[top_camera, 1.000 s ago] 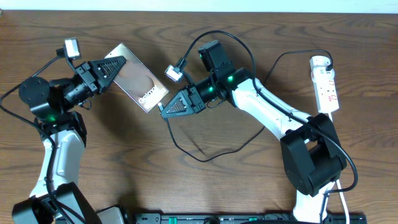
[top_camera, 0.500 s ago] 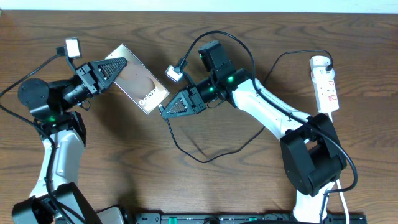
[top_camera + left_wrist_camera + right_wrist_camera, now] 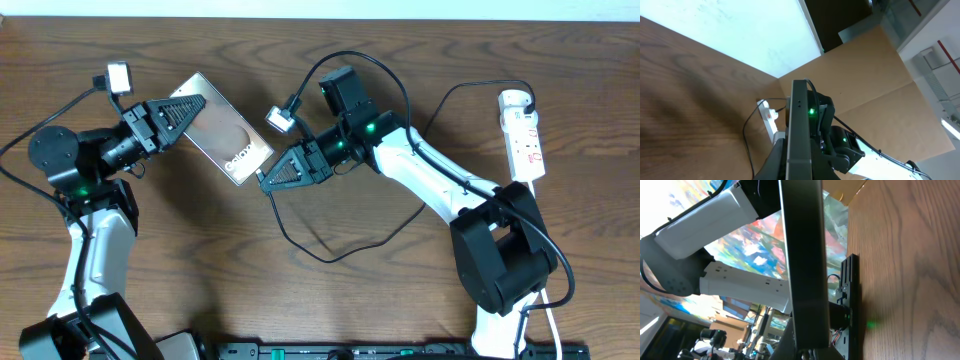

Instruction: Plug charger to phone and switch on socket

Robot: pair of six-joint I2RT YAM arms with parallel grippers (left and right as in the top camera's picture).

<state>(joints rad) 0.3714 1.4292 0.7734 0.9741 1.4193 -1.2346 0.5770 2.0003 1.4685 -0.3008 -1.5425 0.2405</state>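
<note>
Left gripper [image 3: 197,103] pointing right, jaws clamped, right gripper [image 3: 266,180] pointing left, jaws pinched shut

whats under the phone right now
Only wooden table shows around the phone. The left gripper clamps its end; whatever lies directly beneath is covered by the phone itself.

On the overhead feed I count one phone [image 3: 222,135] upper left of centre, one black charger [image 3: 330,257] looping through the middle, one white socket [image 3: 523,135] at upper right, and two arms, left arm [image 3: 95,245] and right arm [image 3: 430,175], on one wooden table [image 3: 200,290].
</note>
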